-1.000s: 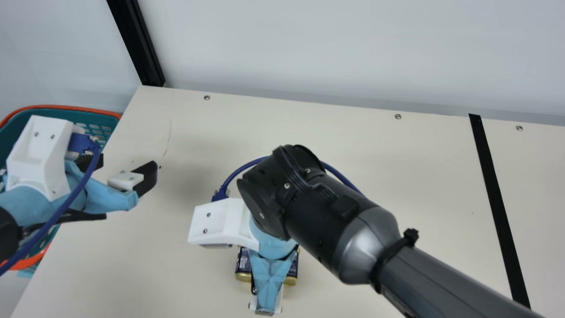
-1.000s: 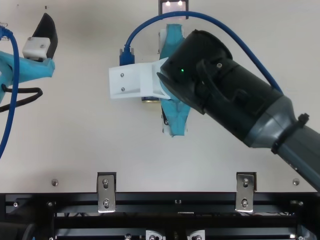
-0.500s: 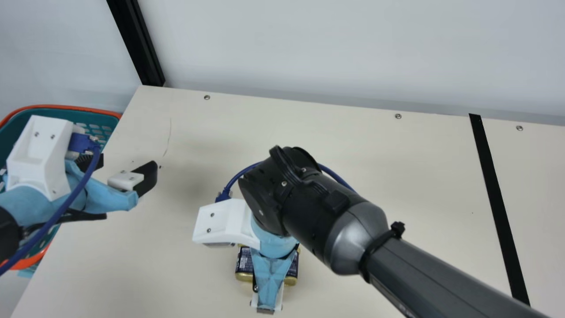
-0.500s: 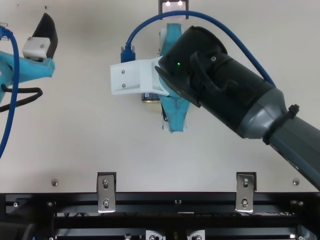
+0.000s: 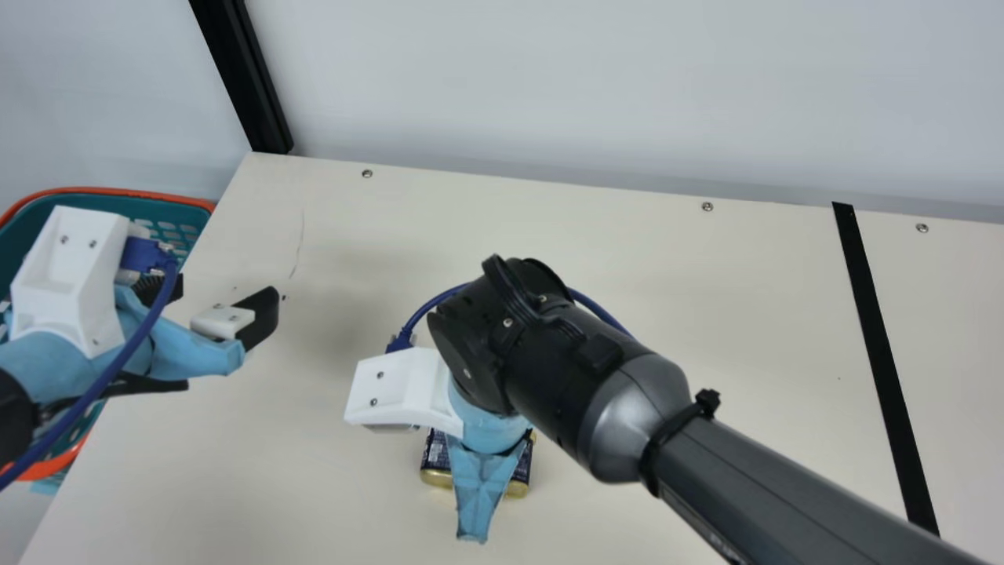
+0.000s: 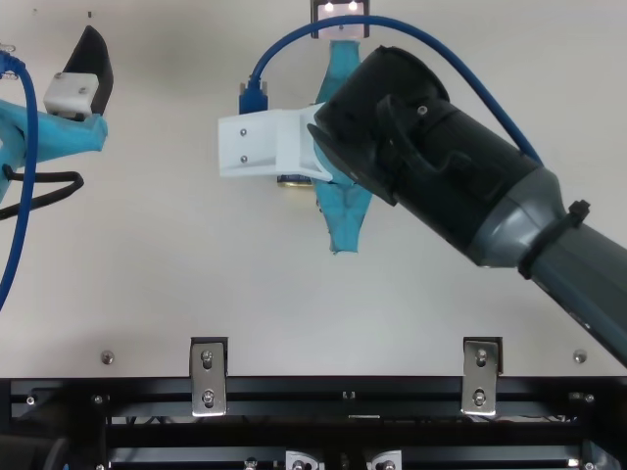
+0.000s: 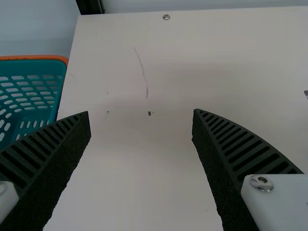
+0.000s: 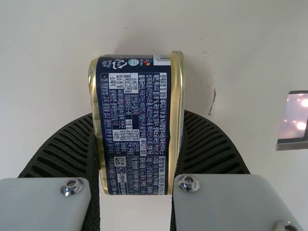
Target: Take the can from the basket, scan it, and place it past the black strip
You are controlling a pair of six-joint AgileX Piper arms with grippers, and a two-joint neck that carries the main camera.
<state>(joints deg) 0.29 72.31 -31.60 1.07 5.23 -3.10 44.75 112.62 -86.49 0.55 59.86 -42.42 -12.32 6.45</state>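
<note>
The robot's right arm (image 5: 549, 357) has a rounded black shell with small silver screws, a tapered silver-grey collar (image 5: 643, 408), and a long, straight dark grey link (image 5: 784, 486). A black strap (image 5: 671, 430) circles the link near the collar. Its wrist has a light blue casing (image 5: 488, 430) and a boxy white bracket (image 5: 404, 388) with two screws; a blue cable (image 6: 431, 49) ends in a blue plug (image 6: 253, 97). The left arm (image 5: 59, 365) has similar white and light blue wrist parts and blue wiring. Both arms' jaws are black and ribbed, with pale mounts (image 8: 45, 204).
</note>
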